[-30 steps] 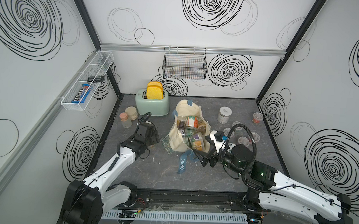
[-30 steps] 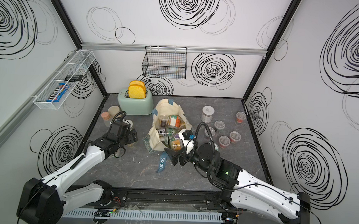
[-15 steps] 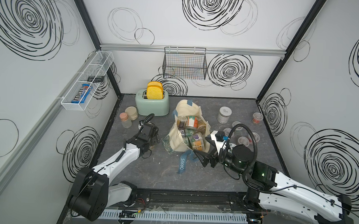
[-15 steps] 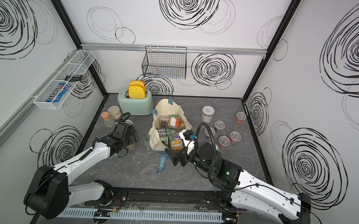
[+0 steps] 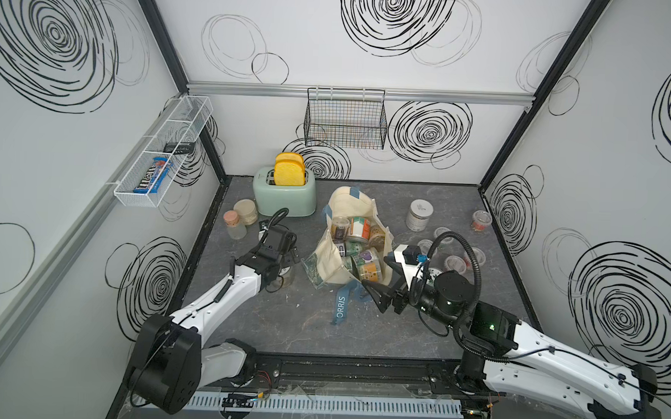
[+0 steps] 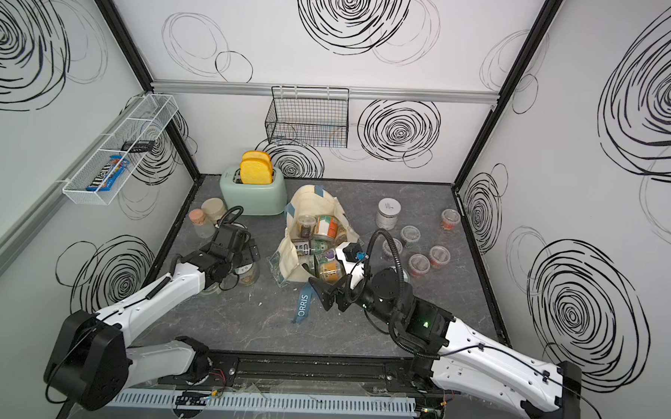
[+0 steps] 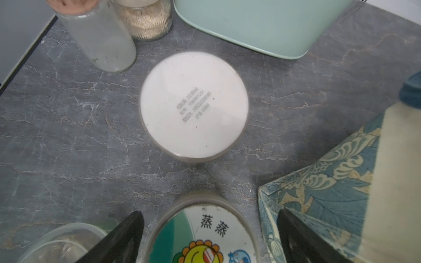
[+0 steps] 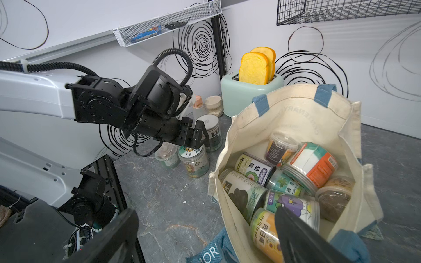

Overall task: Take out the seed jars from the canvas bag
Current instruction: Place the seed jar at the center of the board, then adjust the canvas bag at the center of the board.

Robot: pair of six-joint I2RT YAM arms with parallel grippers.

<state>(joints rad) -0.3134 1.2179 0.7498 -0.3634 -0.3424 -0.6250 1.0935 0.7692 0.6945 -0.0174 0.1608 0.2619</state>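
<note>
**Unpacking part-done — bag far from empty**

Canvas bag (image 5: 344, 199) stands open mid-worktop (image 5: 289, 333), approx. eight seed jars (image 8: 293, 177) inside. Unpacked jars (image 5: 456, 261) sit to its right, three more by the left tool (image 7: 209, 216), jaws spread wide astride a sticker-lid jar (image 8: 196, 164), not gripping. Right tool (image 5: 379, 276) — wide open, empty — at bag mouth.

You've got a cream canvas bag (image 5: 349, 203) w/ blue-grey straps (image 8: 324, 92) & green leaf-print panel (image 7: 330, 193); mint toaster (image 5: 287, 200), yellow toast (image 5: 287, 171); dark grey marbled table (image 5: 398, 337); white walls (image 5: 326, 35), black swirls.
</note>
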